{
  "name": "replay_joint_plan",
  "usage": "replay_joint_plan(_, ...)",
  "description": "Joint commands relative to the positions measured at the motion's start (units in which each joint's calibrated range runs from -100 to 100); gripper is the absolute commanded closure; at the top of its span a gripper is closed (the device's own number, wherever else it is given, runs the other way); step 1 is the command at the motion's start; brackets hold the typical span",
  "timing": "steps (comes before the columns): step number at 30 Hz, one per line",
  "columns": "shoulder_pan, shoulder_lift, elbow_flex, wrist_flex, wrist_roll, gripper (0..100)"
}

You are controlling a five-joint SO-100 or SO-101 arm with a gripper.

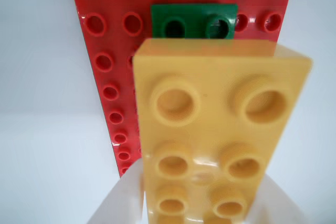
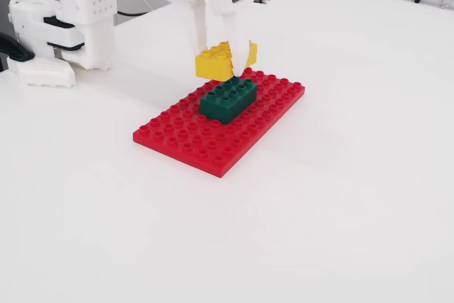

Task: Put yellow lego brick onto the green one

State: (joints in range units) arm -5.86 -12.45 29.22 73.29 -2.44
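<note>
White tabletop (image 2: 340, 196) only fixed view shows: hand (image 2: 221, 53) clamps yellow brick (image 2: 213, 62) above green brick (image 2: 228, 98)

- You have a plain white table (image 2: 340, 196) filling the fixed view.
- On it, at frame centre, lies a flat red studded baseplate (image 2: 206, 147), set diagonally.
- At upper left, the white arm base (image 2: 67, 23) stands on the table.

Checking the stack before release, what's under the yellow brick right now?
Part of the green brick on the red baseplate lies below the raised yellow brick. The wrist view hides most of the green one.
</note>
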Motion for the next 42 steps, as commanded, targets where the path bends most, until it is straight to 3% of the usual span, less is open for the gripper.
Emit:
replay_joint_plan(1, -1.80, -0.66, 2.19, -2.45, -1.36, 91)
replay_joint_plan(42, 0.11, 0.09, 6.89, -7.29, -3.29, 91)
